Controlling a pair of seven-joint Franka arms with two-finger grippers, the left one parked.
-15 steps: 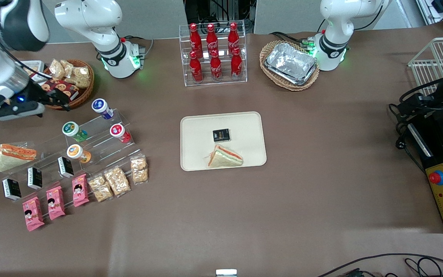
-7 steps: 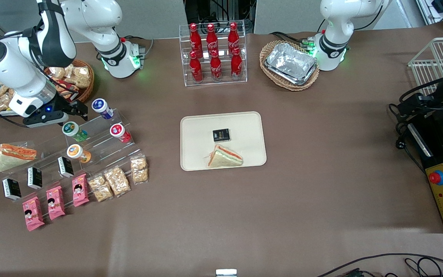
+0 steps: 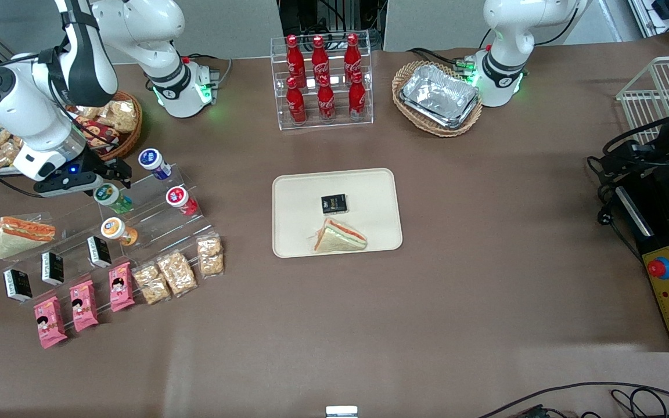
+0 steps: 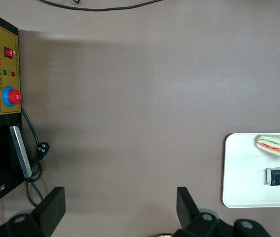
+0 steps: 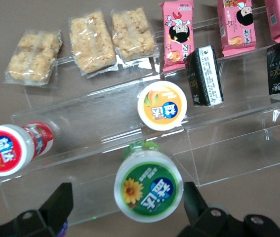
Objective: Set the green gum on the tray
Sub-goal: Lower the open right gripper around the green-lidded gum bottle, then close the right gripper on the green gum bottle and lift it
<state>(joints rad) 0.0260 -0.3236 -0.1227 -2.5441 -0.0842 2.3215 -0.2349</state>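
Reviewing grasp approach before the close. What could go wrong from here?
1. The gripper is open, straddling the green gum, with one finger toward the red gum; it could knock it.
2. The green gum lies tilted on the clear acrylic stand; an off-centre squeeze may roll it toward the orange gum.

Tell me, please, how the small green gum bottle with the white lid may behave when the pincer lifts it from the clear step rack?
The small green gum bottle with the white lid looks like stiff plastic, so it should hold its shape. Being round and lying tilted on the clear acrylic step rack, it may roll if nudged. The open pincer straddles it; the smooth body could slip.
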